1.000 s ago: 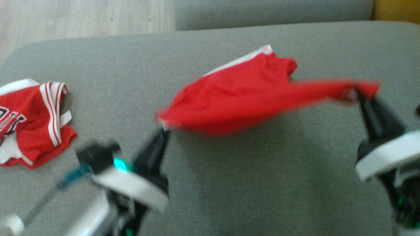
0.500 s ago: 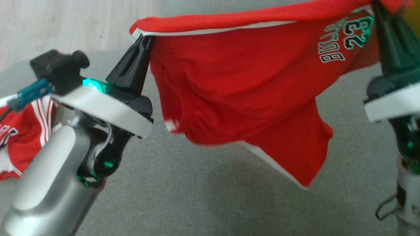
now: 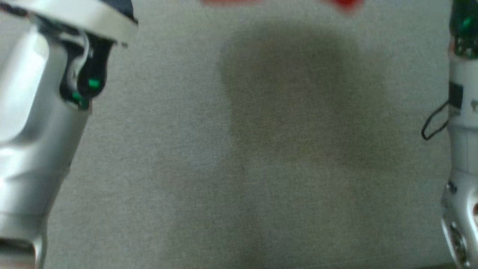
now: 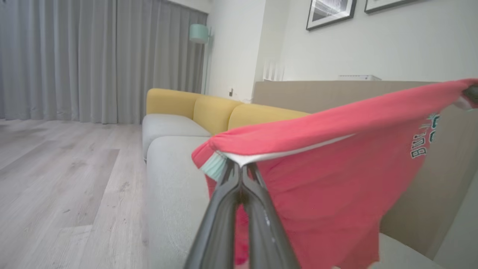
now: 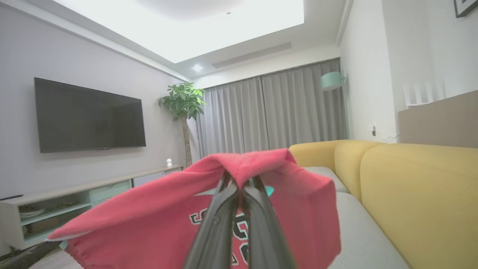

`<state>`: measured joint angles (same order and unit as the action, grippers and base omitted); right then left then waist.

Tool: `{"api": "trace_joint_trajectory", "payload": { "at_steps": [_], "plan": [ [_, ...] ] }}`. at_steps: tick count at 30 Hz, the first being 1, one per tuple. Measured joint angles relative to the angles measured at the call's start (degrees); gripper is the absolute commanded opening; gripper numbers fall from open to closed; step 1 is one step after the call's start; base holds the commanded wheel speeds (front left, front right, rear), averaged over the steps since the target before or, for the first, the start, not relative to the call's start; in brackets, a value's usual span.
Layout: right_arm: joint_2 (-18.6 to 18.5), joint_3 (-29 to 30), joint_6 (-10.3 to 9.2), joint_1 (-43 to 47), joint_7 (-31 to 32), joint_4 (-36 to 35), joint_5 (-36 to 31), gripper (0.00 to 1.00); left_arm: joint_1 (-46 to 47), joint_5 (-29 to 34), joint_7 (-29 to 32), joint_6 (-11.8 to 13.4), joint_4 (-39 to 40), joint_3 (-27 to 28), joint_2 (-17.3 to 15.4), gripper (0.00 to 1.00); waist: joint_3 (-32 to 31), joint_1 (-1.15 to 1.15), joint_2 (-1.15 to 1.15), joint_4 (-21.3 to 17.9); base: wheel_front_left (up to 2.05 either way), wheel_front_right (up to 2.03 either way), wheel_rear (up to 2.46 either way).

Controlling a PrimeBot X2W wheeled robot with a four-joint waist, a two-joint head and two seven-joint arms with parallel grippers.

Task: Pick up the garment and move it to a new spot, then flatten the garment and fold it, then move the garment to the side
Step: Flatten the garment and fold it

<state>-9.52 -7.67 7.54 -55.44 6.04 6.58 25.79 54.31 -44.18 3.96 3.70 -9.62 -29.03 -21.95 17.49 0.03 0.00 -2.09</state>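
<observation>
Forearms stand at the lower left and right edges of the head view, the pale left forearm (image 3: 30, 112) and the right forearm (image 3: 461, 112), where half a second ago both claws and the whole hanging garment showed; between them lies bare grey seat cushion (image 3: 157, 194) with a broad soft shadow (image 3: 298, 97) in the upper middle. Of the garment (image 3: 343, 3) there is now a blurred red sliver at the top edge; I judge it has been carried higher, though the camera may also have tipped down.

In the left wrist view the left claw (image 4: 241, 170) is pressed together on the white-trimmed edge at centre frame; the red cloth runs from there up to the right edge and hangs below, clear of the cushion. In the right wrist view the right claw (image 5: 242, 183) is likewise pinching a fold that drapes over its tips at centre, the lettering just below; beyond lie the yellow sofa back (image 5: 418, 186) and, at the left, the television (image 5: 89, 116).

The pick-up looks done; the garment hangs stretched between the two claws, so setting it down at a new spot and flattening it remain.
</observation>
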Motion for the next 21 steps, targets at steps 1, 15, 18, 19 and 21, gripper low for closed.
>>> {"api": "trace_joint_trajectory", "payload": {
  "at_steps": [1, 15, 18, 19, 21],
  "plan": [
    [0.0, -0.2, 0.00, -1.4, -1.7, 1.7, 0.0, 0.00, 1.4, 0.7, -1.4, -0.8, -1.4, 0.0, 0.5, 0.00, 0.6, 0.00, 0.00, -0.2, 0.00, 0.00, 0.00],
    [0.7, -0.9, 0.00, 27.4, 2.6, 5.4, -4.8, 0.00, -14.0, 5.0, -15.2, -7.7, -10.3, -7.8, 2.3, 0.00, -0.3, -0.03, 0.00, -0.6, 0.00, 0.00, 0.00],
    [2.6, -0.1, 0.00, 37.6, 4.3, 2.5, -5.9, 0.00, -23.1, 5.0, -17.0, -7.0, -9.6, -8.7, 2.4, 0.00, -1.6, -0.03, 0.00, -0.6, 0.00, 0.00, 0.00],
    [3.0, 0.1, 0.00, 40.5, 5.1, 1.1, -6.3, 0.00, -26.0, 5.0, -17.2, -6.7, -9.1, -9.1, 2.4, 0.00, -2.2, -0.04, 0.00, -0.6, 0.00, 0.00, 0.00],
    [3.7, 0.4, 0.00, 45.4, 7.5, -2.3, -6.4, 0.00, -31.3, 4.8, -17.4, -6.3, -7.8, -9.8, 2.3, 0.00, -3.2, -0.04, 0.00, -0.5, 0.00, 0.00, 0.00]
  ]
}}
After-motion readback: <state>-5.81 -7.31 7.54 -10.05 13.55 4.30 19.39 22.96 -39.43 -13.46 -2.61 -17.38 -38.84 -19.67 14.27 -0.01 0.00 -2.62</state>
